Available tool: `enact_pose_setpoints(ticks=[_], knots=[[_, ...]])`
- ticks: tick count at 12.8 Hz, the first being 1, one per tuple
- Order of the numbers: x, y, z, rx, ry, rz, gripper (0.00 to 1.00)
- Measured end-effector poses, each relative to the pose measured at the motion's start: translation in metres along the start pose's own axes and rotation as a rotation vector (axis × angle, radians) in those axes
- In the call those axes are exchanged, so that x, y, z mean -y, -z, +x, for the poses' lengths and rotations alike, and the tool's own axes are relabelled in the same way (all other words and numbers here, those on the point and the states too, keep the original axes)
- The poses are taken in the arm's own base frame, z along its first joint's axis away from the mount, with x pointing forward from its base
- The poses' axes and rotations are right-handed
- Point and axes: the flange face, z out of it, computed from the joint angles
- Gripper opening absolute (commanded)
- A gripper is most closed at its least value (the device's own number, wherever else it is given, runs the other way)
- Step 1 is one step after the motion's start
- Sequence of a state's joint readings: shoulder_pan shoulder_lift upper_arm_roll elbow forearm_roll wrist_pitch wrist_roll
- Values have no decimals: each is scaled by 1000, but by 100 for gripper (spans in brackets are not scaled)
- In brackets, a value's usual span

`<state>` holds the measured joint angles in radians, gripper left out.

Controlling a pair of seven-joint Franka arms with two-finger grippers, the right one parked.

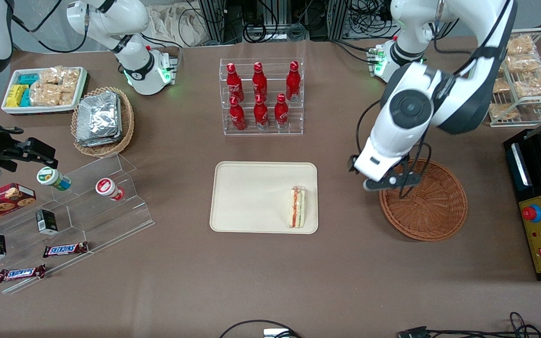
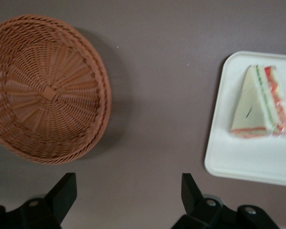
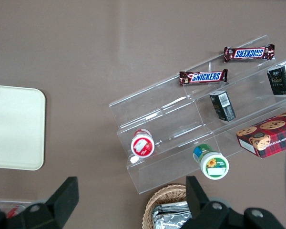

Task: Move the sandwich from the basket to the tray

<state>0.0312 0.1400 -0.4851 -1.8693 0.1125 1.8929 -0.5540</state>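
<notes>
Snickers bars (image 1: 65, 249) sit nearest the front camera, on the clear stepped stand (image 1: 106, 206) toward the parked arm's end of the table, well away from the jaws. Left gripper (image 1: 389, 180) hangs above the table with its jaws spread wide and nothing between them; both black fingertips (image 2: 64, 191) show in the wrist view with only bare brown tablecloth in the gap. Gripper is over bare table on the side of the basket (image 1: 432, 206) that faces the tray, with the basket just to one side of the jaws and holding nothing. Tray (image 1: 251, 197) lies to the jaws' other side, apart from them and not touching the basket. Sandwich (image 1: 297, 206) lies flat on the tray, near the tray edge closest to the gripper, orange-red and green filling visible along its side. Sandwich is clear of the fingers, no contact. Rack of red bottles (image 1: 261, 96) stands farther from the front camera than the tray, well apart from the jaws.
</notes>
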Motion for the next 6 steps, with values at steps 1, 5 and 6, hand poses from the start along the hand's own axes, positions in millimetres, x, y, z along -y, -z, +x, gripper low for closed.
enact_pose_setpoints(ticks=[1, 5, 6], knots=[[21, 11, -7, -4, -12, -10, 99], [124, 57, 7, -25, -27, -21, 100], [150, 65, 14, -24, -33, -25, 100]])
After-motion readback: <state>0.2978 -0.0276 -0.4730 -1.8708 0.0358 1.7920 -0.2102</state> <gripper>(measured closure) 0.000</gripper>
